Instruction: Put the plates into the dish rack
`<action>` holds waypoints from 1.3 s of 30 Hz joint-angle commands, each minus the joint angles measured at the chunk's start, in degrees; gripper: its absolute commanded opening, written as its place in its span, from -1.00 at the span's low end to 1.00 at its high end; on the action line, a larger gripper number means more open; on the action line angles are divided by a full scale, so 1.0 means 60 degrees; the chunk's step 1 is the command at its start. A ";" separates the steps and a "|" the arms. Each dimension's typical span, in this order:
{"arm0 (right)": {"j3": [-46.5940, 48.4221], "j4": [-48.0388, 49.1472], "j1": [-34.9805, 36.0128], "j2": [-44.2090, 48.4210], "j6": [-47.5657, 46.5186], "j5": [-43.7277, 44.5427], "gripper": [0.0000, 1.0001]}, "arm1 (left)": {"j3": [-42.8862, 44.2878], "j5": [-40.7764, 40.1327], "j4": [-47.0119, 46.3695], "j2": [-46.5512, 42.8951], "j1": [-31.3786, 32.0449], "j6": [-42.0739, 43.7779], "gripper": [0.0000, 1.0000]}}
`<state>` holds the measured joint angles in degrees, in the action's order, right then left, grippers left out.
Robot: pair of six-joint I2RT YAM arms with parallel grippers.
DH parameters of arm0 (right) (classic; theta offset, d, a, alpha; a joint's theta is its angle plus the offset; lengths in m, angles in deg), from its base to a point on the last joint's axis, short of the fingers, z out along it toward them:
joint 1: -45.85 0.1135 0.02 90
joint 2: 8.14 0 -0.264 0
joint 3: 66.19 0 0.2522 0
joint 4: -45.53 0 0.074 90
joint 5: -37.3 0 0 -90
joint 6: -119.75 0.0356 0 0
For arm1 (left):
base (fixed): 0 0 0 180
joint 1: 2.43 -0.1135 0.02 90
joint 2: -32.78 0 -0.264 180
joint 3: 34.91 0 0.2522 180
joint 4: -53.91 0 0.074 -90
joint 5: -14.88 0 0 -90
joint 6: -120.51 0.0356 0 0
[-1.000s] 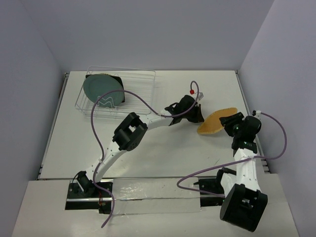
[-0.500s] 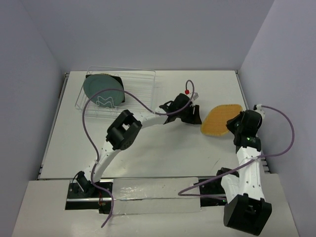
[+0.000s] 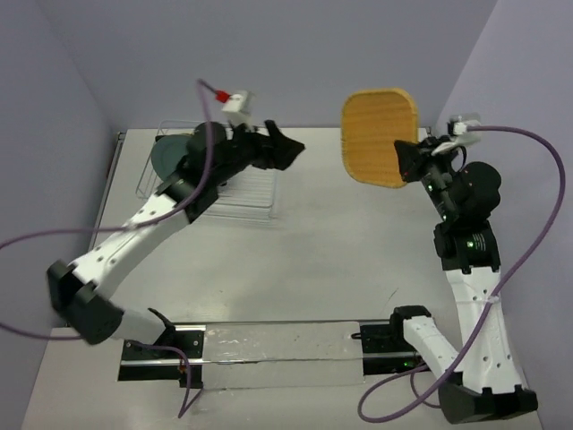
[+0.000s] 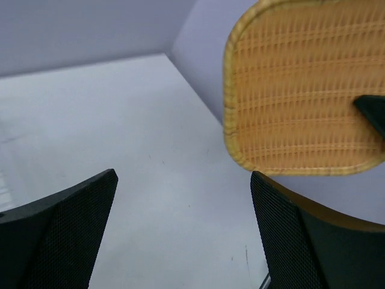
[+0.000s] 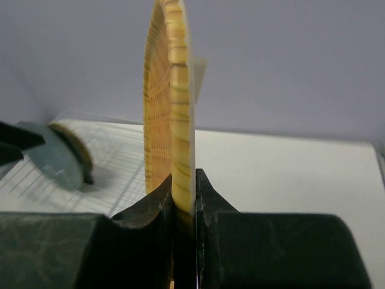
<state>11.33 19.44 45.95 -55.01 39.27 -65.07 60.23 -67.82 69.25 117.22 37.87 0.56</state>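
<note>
My right gripper (image 3: 409,162) (image 5: 183,180) is shut on the rim of the rounded-square orange woven plate (image 3: 380,136) (image 5: 174,102) and holds it upright, high above the right part of the table. The same plate (image 4: 304,90) shows ahead in the left wrist view. Raised over the rack's right end, my left gripper (image 3: 288,149) (image 4: 183,176) is open with nothing between its fingers. It points toward the orange plate and stands apart from it. The clear dish rack (image 3: 253,193) (image 5: 114,159) stands at the back left. A round teal-grey plate (image 3: 170,159) (image 5: 57,158) stands on edge in it, partly hidden by the left arm.
The white table (image 3: 340,260) is walled at the back and on both sides. The left arm (image 3: 143,224) stretches diagonally over the rack's front. Purple cables (image 3: 528,206) loop beside both arms.
The left gripper opened and swung back left and up over the rack. The right gripper shut on the orange plate, lifted it off the table and turned it upright.
</note>
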 commanded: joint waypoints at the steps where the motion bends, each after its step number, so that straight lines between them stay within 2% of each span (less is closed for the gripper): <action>1: 0.1543 0.1351 0.2004 -0.1310 -0.3298 -0.1457 -1.00 | -0.2427 -0.3173 0.0845 -0.2313 -0.0848 -0.0796 0.99; 5: 0.3363 0.1181 0.4436 -0.3616 -0.6447 -0.2144 -1.00 | -0.4559 -0.4071 0.1861 -0.4457 -0.2135 -0.1946 0.99; 8: 0.5246 0.0080 0.5141 -0.5492 -0.7451 -0.3077 -1.00 | -0.5517 -0.5105 0.2822 -0.5163 -0.2934 -0.2918 0.99; 10: 0.6675 -0.0597 0.5516 -0.6839 -0.7996 -0.3712 -1.00 | -0.6083 -0.5818 0.3332 -0.5658 -0.3229 -0.3624 0.99; 12: 0.7927 -0.0949 0.5926 -0.7746 -0.8339 -0.3739 -1.00 | -0.6634 -0.6072 0.3741 -0.6065 -0.3789 -0.4157 0.99; 18: 1.0635 -0.1123 0.6993 -1.0506 -0.8194 -0.2688 -1.00 | -0.7282 -0.5541 0.3825 -0.6501 -0.5459 -0.4366 0.99; 19: 1.0659 -0.1108 0.7108 -1.0542 -0.8183 -0.2677 -1.00 | -0.7344 -0.5510 0.3806 -0.6497 -0.5691 -0.4335 0.99; 20: 1.1087 -0.1064 0.7277 -1.1253 -0.7946 -0.2493 -1.00 | -0.7530 -0.4799 0.3345 -0.6412 -0.6076 -0.4233 0.99; 23: 1.1912 -0.0934 0.7453 -1.1986 -0.7753 -0.2246 -1.00 | -0.7803 -0.4224 0.2789 -0.6195 -0.6468 -0.3974 0.99; 28: 1.2388 -0.0607 0.7700 -1.2926 -0.7848 -0.1819 -1.00 | -0.8248 -0.4386 0.2322 -0.6242 -0.6608 -0.4019 0.99; 35: 1.2327 0.0928 0.7957 -1.3845 -0.8112 -0.0503 -1.00 | -0.8453 -0.4523 0.2198 -0.6374 -0.6689 -0.3946 0.99; 39: 1.2455 0.1162 0.7996 -1.4351 -0.8115 -0.0485 -1.00 | -0.8538 -0.4590 0.2192 -0.6451 -0.6680 -0.3934 0.99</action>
<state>82.01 15.93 93.17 -140.11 -8.30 -70.36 9.49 -95.24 85.03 79.48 -1.79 -23.33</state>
